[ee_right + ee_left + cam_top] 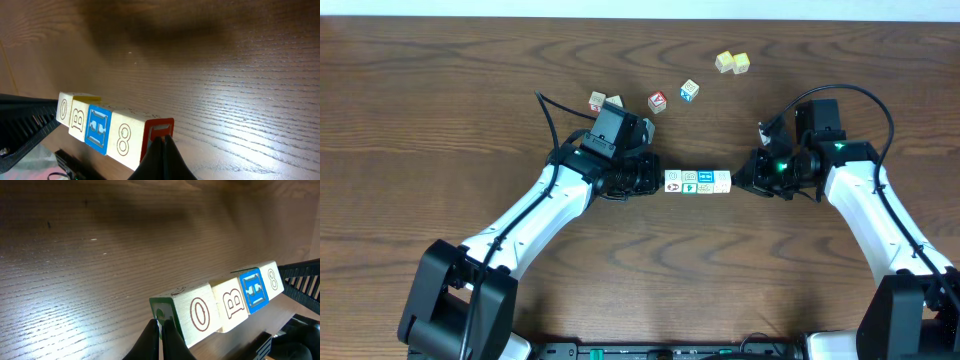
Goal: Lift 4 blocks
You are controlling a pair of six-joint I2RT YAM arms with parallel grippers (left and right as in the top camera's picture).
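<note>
We see the four blocks [697, 182] in one tight row at the middle of the desk [470, 120], wedged between the left pincer [657, 181] and the right pincer [738, 181]. Both pincers are fully closed, clasping nothing, tips pressed against the row's ends.

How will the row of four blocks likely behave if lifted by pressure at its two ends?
The row of blocks is four separate cubes pinched only end to end between the left gripper and right gripper, so it probably buckles at a joint if pressure eases. Each looks like stiff, light wood. Flat faces suggest little rolling.
</note>
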